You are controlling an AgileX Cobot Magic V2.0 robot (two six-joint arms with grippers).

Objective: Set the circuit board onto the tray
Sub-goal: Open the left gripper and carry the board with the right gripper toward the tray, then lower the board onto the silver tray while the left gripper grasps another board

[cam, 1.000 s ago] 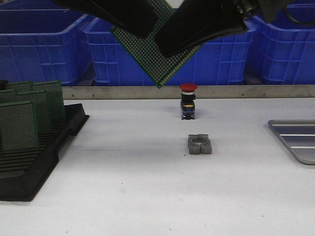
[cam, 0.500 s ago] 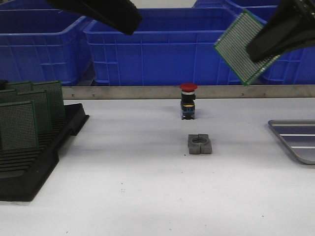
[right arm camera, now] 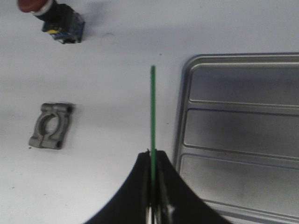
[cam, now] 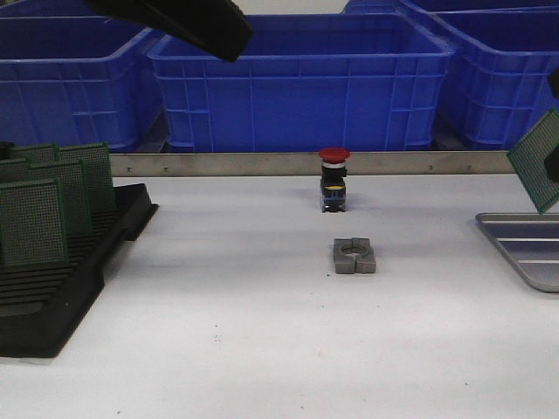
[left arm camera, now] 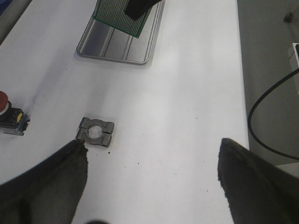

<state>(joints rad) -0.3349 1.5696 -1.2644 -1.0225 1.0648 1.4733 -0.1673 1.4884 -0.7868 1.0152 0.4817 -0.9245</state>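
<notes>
Now the right tool [right arm camera: 152, 186] pinches the circuit board [right arm camera: 153, 116] on edge above the tray [right arm camera: 243, 140]; the left tool [left arm camera: 149, 172] hangs spread wide.

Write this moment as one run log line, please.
right gripper: shut on green perforated circuit board | board: airborne, near ribbed silver metal tray | left gripper: open, empty

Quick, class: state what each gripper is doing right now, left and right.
Left gripper: open, holding nothing.
Right gripper: shut on the circuit board, held edge-on above the table beside the tray.
</notes>
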